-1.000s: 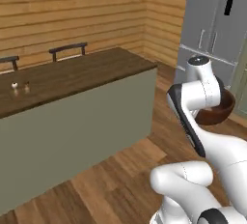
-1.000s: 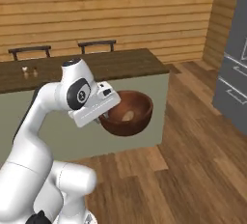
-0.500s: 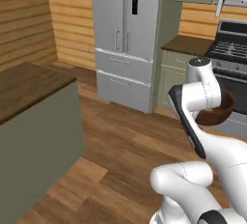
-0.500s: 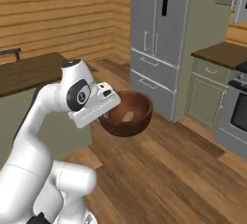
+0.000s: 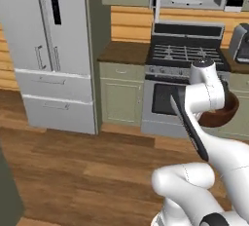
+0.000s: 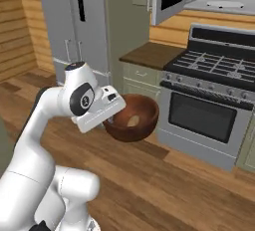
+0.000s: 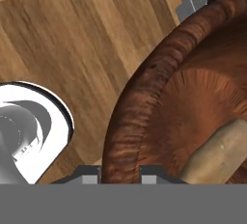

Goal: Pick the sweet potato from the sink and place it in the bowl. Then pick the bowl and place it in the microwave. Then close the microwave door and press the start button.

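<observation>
Base has swung round: stove [image 6: 214, 95] now faces held bowl [image 6: 130, 119].

The light is looking soft and even all over the kitchen, and no lamp is showing. The pictures are looking drawn by a computer, a little blurry and blocky, with jagged edges. The fridge [image 5: 53, 49] is glowing pale grey with no bright shine on it. The wood floor [image 6: 189, 185] is looking warm and flat, with hardly any shadows lying on it. The inside of the bowl [image 7: 193, 107] is getting a dark shadow on its near left wall, while its far side is looking lighter. Nothing is bending at the edges.
</observation>
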You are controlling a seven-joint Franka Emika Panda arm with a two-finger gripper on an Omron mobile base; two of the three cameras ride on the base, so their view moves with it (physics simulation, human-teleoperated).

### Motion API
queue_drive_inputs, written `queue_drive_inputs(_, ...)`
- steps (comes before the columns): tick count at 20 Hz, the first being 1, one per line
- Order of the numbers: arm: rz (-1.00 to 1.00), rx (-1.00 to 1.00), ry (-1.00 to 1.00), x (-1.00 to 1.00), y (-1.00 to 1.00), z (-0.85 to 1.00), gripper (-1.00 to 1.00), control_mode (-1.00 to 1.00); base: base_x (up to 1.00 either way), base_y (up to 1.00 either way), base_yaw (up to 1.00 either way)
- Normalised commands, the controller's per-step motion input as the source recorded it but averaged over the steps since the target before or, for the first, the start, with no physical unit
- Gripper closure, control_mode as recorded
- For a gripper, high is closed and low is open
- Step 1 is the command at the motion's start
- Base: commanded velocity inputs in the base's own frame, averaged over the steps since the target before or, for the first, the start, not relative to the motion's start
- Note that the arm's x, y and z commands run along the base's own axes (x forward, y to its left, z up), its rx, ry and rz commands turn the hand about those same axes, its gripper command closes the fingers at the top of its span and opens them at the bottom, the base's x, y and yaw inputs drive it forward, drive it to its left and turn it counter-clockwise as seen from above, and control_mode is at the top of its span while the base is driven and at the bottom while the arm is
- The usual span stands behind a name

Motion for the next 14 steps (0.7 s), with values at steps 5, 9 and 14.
queue_drive_inputs(5,0.0,0.0,0.0,0.0,0.0,0.0,1.0,1.0,1.0,0.07,-0.47)
queue_drive_inputs(9,0.0,0.0,0.0,0.0,0.0,0.0,1.0,1.0,1.0,0.25,-0.32)
queue_drive_inputs(14,0.0,0.0,0.0,0.0,0.0,0.0,1.0,1.0,1.0,0.15,-0.13)
